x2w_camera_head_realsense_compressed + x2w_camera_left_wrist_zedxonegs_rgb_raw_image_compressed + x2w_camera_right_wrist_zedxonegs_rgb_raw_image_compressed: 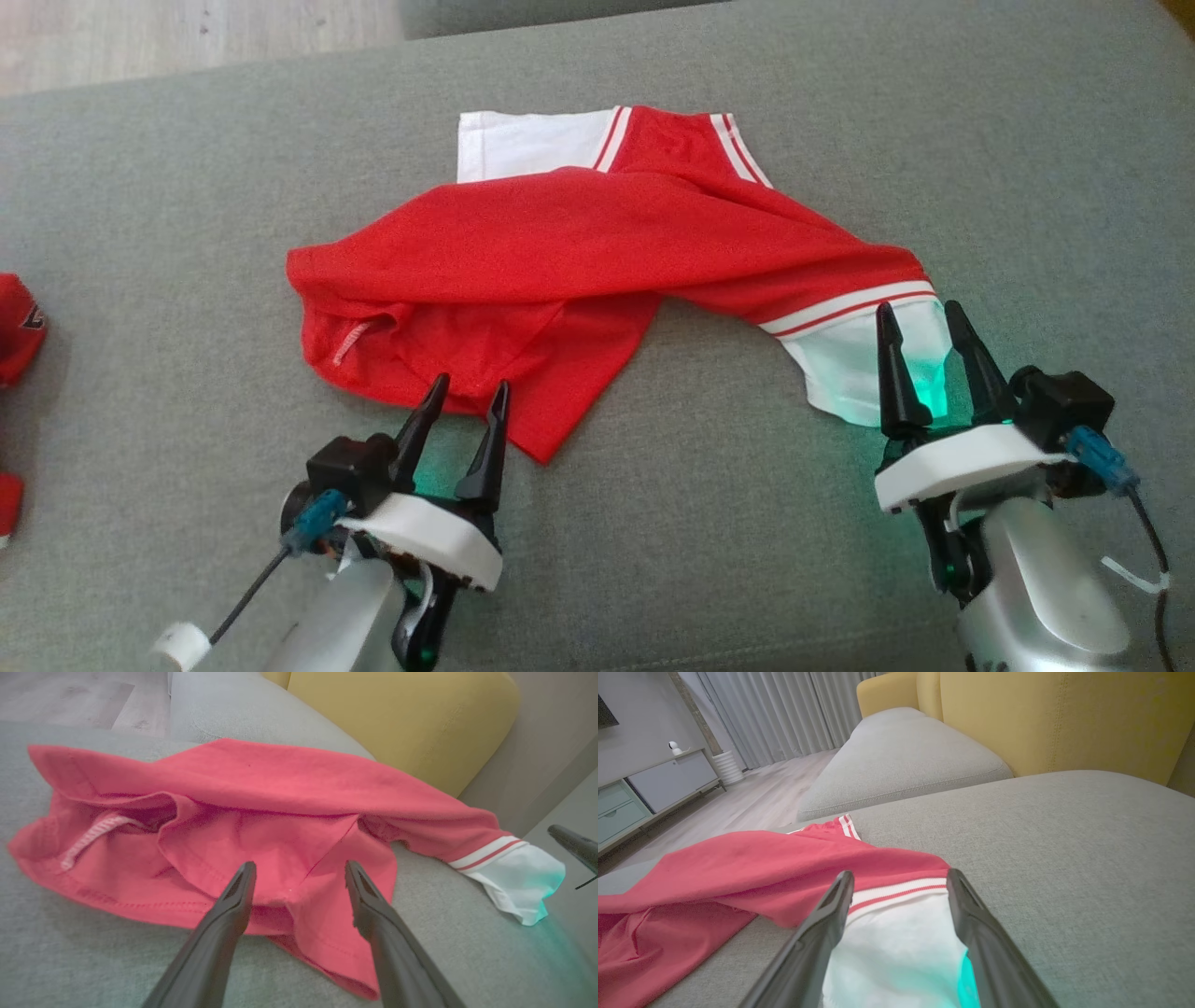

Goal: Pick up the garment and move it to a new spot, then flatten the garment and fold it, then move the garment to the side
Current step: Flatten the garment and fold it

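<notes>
The garment (597,252), a red shirt with white sleeves and red-and-white striped trim, lies crumpled and twisted on the grey cushion (840,121). My left gripper (469,390) is open at the shirt's near red hem, fingers astride a fold (289,877). My right gripper (924,313) is open over the near white sleeve (854,373), which lies between its fingers (896,947). A white label strip (91,835) shows inside the red fabric. The far white sleeve (523,145) lies flat at the back.
Another red item (19,322) lies at the cushion's left edge. Wooden floor (187,37) shows beyond the far edge. A yellow sofa back (1055,718) and a second grey cushion (901,751) lie to the right and beyond, a cabinet (649,788) across the room.
</notes>
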`<state>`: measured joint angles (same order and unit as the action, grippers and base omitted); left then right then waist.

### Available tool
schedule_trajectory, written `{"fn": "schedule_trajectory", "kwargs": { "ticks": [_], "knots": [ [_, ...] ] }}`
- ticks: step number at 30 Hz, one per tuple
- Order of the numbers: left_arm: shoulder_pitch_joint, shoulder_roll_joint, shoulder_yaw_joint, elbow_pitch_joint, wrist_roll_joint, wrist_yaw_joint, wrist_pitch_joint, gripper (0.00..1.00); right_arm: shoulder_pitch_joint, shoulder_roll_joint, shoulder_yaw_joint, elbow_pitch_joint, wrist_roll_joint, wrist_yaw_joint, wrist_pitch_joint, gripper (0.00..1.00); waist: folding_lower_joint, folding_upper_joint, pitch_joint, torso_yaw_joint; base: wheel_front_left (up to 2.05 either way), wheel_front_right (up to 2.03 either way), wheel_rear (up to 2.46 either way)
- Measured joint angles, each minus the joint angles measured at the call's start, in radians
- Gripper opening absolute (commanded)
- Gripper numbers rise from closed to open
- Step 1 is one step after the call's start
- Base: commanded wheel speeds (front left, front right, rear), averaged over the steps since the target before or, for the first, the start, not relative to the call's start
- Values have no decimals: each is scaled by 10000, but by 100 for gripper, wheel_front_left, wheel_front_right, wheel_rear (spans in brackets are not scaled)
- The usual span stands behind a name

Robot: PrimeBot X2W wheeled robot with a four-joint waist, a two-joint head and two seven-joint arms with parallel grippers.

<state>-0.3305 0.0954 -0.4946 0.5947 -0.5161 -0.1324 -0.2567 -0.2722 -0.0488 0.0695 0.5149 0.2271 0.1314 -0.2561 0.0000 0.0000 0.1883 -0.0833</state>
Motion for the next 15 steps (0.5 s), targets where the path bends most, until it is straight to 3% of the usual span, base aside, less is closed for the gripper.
{"fn": "schedule_trajectory", "kwargs": {
  "ticks": [9,11,13,15],
  "knots": [
    [-356,94,10,504,698,0,0,100,-9,0,0,-4,-2,0,0,100,1,0,291,-161,0,0,0],
    [-353,79,4,644,761,0,0,78,-9,0,-12,-6,-35,0,0,100,0,0,298,-156,0,0,0],
    [-352,79,15,771,773,0,0,71,-10,0,-31,-4,-77,0,0,100,0,0,299,-137,0,0,0],
    [-353,73,19,890,867,0,0,55,-13,0,-46,-4,-75,0,0,100,0,0,309,-107,0,0,0]
  ]
}}
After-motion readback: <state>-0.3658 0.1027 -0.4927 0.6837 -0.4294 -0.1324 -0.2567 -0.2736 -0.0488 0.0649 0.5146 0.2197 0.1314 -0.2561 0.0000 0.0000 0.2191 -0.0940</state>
